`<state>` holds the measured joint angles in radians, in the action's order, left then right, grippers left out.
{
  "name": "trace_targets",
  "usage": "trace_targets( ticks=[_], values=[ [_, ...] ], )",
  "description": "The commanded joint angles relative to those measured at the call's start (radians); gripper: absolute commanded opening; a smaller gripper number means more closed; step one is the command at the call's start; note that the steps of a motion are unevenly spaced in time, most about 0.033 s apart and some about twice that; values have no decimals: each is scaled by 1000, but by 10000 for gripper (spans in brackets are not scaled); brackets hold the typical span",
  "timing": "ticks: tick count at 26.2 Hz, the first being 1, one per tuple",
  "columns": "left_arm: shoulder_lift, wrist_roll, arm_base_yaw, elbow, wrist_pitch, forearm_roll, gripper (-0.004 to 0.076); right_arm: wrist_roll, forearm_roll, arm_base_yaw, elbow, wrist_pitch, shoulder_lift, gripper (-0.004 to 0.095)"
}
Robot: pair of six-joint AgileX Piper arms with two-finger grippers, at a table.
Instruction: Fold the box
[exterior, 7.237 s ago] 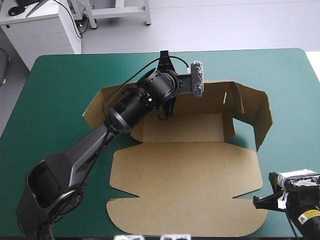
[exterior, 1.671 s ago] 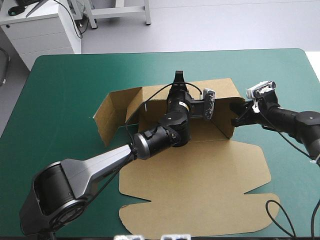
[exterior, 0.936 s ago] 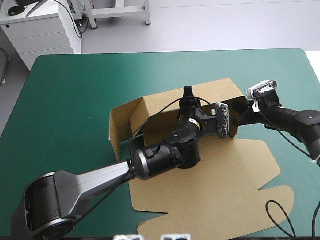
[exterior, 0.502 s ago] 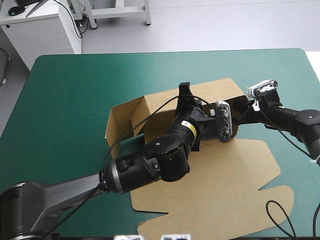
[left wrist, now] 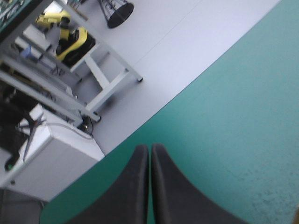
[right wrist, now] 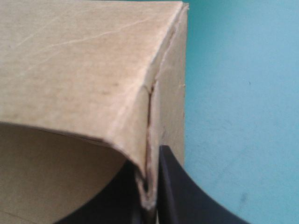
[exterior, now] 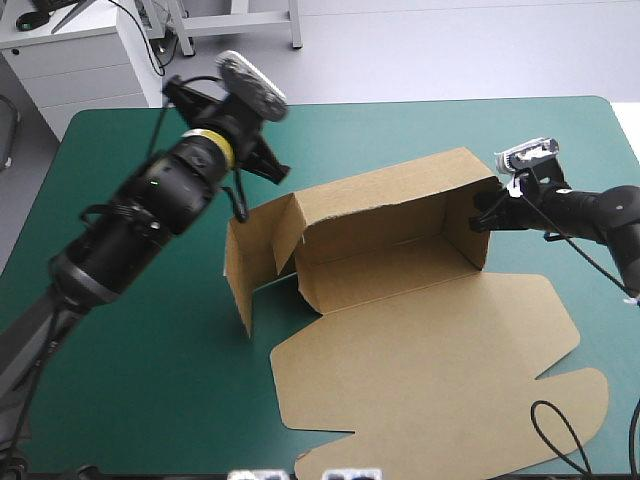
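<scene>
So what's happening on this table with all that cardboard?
Two robot arms are folding a brown box. The right gripper pinches the corner of its right wall. The left gripper, shut and empty, hangs over the teal-green cover, off the box. The walls stand up; the lid lies flat.

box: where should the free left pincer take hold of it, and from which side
On the box, grip the top rim of the left end wall from above: it stands upright, splayed outward, rim free. The right pincer holds the right end.
</scene>
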<state>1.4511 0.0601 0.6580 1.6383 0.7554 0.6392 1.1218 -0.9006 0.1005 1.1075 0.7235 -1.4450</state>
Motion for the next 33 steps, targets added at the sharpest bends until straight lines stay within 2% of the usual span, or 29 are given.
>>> trace_targets(
  ticks=[1,2,4,5,8,10,13,14,23,33],
  values=[
    [-104,-55,-229,25,-40,-234,0,-208,65,-95,151,11,33,1],
    [-113,-81,-273,25,-29,-286,0,-277,121,-128,187,8,33,1],
    [-126,-153,-427,25,30,-456,0,-563,328,-214,298,23,21,1],
    [-127,-184,-502,19,73,-530,0,-720,447,-259,370,65,8,1],
    [-131,-210,-613,-9,111,-627,0,-886,562,-315,506,195,-35,2],
    [-133,-212,-667,-46,122,-660,0,-947,591,-335,594,282,-71,1],
    [-137,-231,-744,-143,144,-742,0,-1028,592,-350,765,492,-170,1],
    [-137,-258,-753,-186,135,-786,0,-1045,596,-351,803,524,-203,1],
    [-144,-265,-755,-340,77,-794,0,-1127,603,-353,813,524,-283,1],
    [-144,-256,-755,-352,40,-786,0,-1173,577,-353,813,526,-417,1]
  ],
)
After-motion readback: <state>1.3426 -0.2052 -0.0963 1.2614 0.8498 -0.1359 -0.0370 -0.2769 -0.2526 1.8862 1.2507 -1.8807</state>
